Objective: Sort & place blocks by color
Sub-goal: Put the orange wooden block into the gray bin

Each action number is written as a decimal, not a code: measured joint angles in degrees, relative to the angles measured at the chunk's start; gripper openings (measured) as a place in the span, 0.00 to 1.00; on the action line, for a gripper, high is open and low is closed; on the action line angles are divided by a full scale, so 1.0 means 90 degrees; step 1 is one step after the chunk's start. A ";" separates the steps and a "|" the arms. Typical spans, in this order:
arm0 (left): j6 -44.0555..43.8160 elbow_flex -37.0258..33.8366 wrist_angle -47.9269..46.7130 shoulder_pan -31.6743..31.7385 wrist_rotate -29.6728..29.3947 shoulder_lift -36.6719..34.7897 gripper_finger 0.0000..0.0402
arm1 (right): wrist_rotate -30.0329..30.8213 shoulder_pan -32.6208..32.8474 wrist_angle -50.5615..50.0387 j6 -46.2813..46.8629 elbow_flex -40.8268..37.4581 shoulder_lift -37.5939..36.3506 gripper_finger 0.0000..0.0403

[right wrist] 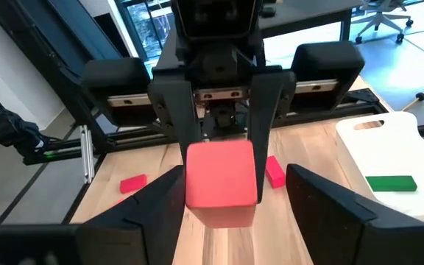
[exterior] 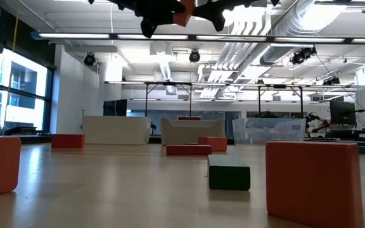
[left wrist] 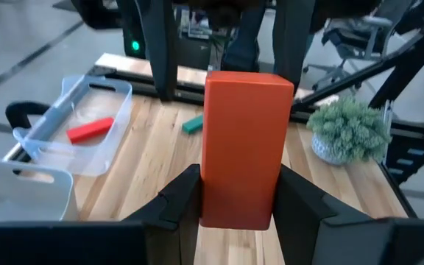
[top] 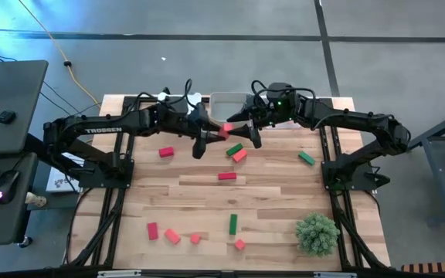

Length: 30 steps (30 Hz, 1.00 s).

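My left claw [left wrist: 230, 199] grips a red block [left wrist: 243, 147] high above the table [top: 269, 193], near the far trays. My right claw [right wrist: 234, 195] faces it, spread wide around the block's free end.

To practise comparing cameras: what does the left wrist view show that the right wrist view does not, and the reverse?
Left wrist only: a clear plastic tray holding a red bar, and a bushy green plant ball. Right wrist only: a white tray holding a green bar. Both: the salmon-red block gripped by the left gripper, with the right gripper open around it.
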 joint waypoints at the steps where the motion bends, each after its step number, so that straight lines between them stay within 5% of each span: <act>1: -0.0015 0.0000 0.0062 0.0000 0.0001 0.0000 0.28 | -0.0002 0.0000 -0.0002 0.0002 0.0000 0.0000 0.56; 10: -0.0107 0.0000 0.0357 0.0000 0.0000 0.0002 0.28 | 0.0051 0.0000 0.0009 -0.0046 0.0000 0.0000 0.53; 20: -0.0238 0.0000 0.0444 0.0002 -0.0191 0.0002 0.28 | 0.0044 -0.0002 0.0185 0.0148 0.0000 0.0000 0.28; 30: -0.0277 0.0000 0.0453 -0.0001 -0.0558 0.0002 0.35 | 0.0068 -0.0007 0.0204 0.0169 0.0000 0.0000 0.27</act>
